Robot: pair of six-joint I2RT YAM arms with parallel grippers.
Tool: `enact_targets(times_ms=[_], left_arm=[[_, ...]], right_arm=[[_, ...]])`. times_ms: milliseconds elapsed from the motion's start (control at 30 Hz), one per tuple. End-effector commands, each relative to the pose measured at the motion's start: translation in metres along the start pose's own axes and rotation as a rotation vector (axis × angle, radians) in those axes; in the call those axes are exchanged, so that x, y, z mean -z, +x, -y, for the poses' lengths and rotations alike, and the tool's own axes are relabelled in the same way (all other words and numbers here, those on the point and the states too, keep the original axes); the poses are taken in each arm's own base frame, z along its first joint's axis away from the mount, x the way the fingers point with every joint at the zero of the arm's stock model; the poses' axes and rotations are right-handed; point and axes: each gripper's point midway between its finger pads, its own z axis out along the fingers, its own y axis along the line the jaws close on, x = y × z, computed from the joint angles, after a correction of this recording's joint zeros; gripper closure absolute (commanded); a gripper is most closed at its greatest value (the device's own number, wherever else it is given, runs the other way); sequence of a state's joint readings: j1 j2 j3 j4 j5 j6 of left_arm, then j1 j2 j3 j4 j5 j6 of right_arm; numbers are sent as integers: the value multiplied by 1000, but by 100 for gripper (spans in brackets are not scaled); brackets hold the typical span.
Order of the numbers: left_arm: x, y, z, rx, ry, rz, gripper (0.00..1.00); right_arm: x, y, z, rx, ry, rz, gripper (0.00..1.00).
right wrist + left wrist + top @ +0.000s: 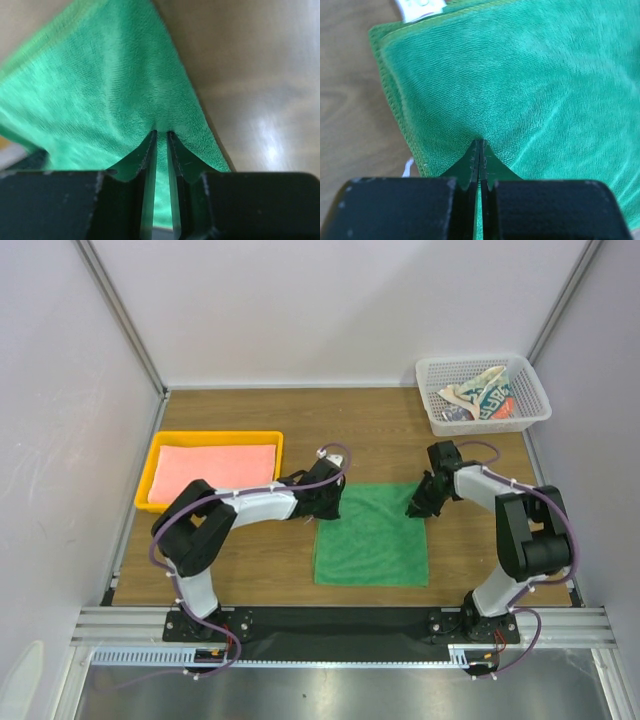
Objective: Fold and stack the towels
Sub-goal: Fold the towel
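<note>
A plain green towel of soft cloth lies flat in the middle of the brown wooden table, between the two arms. The left gripper is pinched tight on it near the left edge. The right gripper, jaws narrow, nips the cloth near the right edge. The cloth puckers at both, likely so the towel can be shifted on the table. Bare wood surrounds the towel. A folded salmon-pink towel rests in the yellow plastic tray, well apart; a white-and-teal patterned towel lies crumpled in the white mesh basket.
</note>
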State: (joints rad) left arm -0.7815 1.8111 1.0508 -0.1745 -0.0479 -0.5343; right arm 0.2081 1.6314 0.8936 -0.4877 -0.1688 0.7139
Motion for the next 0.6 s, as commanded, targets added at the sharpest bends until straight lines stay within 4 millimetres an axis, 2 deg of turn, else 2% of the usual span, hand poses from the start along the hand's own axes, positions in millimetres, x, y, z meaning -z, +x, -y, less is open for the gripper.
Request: enact_targets(times_ms=[0, 67, 100, 133, 200, 233, 267, 300, 333, 400, 433, 467, 533, 567], left_arm=[[13, 8, 1, 29, -8, 11, 100], [16, 19, -4, 23, -27, -9, 100], [18, 25, -7, 21, -41, -25, 100], [20, 30, -9, 15, -49, -36, 100], [26, 44, -15, -1, -75, -76, 100], [30, 49, -17, -14, -90, -84, 100], [35, 53, -18, -23, -97, -94, 100], [40, 59, -19, -38, -103, -111, 100], [44, 65, -15, -58, -90, -122, 99], [51, 79, -7, -100, -35, -165, 100], [53, 88, 0, -134, -14, -186, 99], [56, 95, 2, -169, -7, -208, 100], [57, 106, 6, -229, -1, -238, 100], [58, 108, 7, -245, 2, -244, 100]], right_arm=[[-6, -36, -24, 74, -22, 95, 81], [-15, -42, -23, 90, 0, 92, 81], [-14, -55, -31, 110, -8, 124, 81], [-18, -59, -33, 120, 1, 128, 81], [-32, -64, -35, 138, 24, 114, 81], [-32, -75, -49, 164, 6, 134, 81], [-34, -78, -54, 181, 5, 132, 81], [-49, -74, -57, 204, 12, 100, 81], [-45, -86, -77, 251, -28, 125, 81], [-60, -84, -91, 301, -44, 88, 81], [-66, -77, -103, 346, -53, 75, 81], [-60, -85, -127, 393, -85, 100, 80], [-74, -72, -144, 456, -91, 77, 80], [-71, -75, -162, 488, -123, 96, 80]])
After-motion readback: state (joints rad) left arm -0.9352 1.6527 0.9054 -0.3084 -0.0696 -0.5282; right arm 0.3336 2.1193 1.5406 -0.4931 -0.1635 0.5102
